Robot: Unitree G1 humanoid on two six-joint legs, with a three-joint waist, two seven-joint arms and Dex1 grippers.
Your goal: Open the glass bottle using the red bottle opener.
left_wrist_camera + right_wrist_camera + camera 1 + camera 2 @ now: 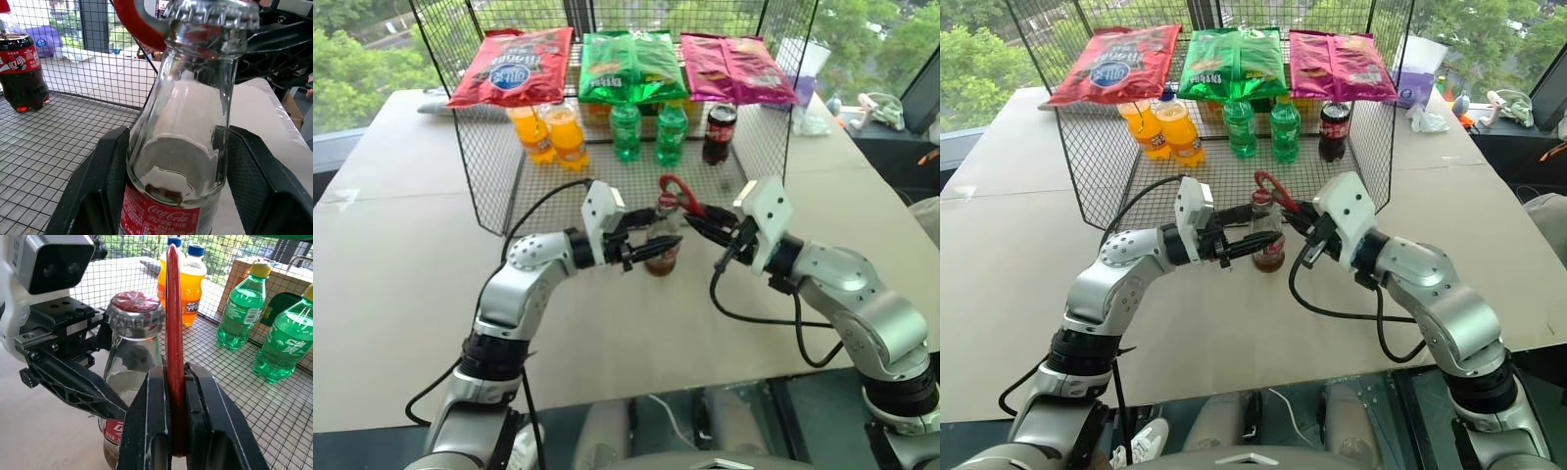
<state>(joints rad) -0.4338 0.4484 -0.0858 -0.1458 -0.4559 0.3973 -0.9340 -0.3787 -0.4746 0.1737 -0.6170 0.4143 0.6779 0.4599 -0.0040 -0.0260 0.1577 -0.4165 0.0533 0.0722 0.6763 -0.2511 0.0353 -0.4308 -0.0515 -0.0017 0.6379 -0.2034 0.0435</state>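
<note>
Glass bottle [663,243] stands upright on the worktop [401,284], just in front of the wire basket [489,186], right between the two arms. Its long axis runs straight up, with the small red crown cap [135,308] on top. The red bottle opener [682,195] comes in from the right, and its ring head sits right at the cap, leaning up and over to the left of it. I cannot tell if the ring is hooked under the cap's edge yet. The right tool [713,231] is squeezed tight on the opener's handle, holding it on edge. The left tool [646,246] reaches in from the left, and its two black fingers [105,181] sit on both sides of the bottle's body, just above the red label. They look close to the glass or touching it, about half open. The bottle is within reach of both arms. I think the next move needs the ring to catch the cap's edge while the left tool keeps the bottle from tipping.
</note>
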